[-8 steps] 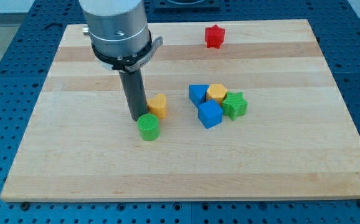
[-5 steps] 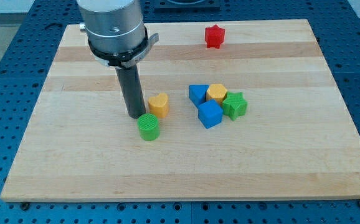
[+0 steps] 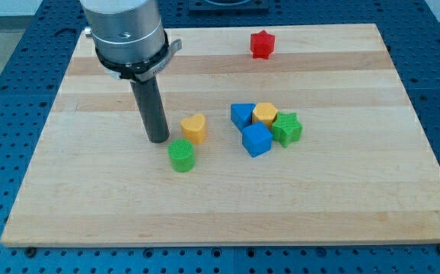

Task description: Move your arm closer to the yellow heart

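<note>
The yellow heart (image 3: 194, 128) lies near the middle of the wooden board (image 3: 357, 183). My tip (image 3: 158, 140) rests on the board just to the view's left of the heart, a small gap apart from it. A green cylinder (image 3: 181, 155) sits just below the heart and to the lower right of my tip. The rod rises from the tip to the metal arm body at the view's top left.
To the view's right of the heart is a cluster: a blue triangle (image 3: 241, 115), a yellow hexagon (image 3: 264, 114), a green star (image 3: 287, 129) and a blue cube (image 3: 256, 140). A red star (image 3: 262, 44) sits near the board's top edge.
My tip has slid to the view's left, away from the yellow heart and green cylinder, opening a small gap. No block has moved.
</note>
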Motion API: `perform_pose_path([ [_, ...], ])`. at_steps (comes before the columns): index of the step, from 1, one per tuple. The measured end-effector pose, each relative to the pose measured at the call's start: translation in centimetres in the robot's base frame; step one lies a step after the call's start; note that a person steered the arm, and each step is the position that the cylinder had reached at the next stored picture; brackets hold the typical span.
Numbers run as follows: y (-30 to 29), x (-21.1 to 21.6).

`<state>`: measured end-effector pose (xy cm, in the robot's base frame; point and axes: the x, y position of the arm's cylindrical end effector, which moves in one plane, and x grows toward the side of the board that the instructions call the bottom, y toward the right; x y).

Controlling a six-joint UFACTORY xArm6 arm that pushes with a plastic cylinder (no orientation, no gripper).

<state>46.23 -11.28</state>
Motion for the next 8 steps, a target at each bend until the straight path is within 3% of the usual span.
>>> perform_pose_path([
  [2,-0.2,-2.6],
  [7,5.8,-3.8],
  [8,4.2,-3.8],
])
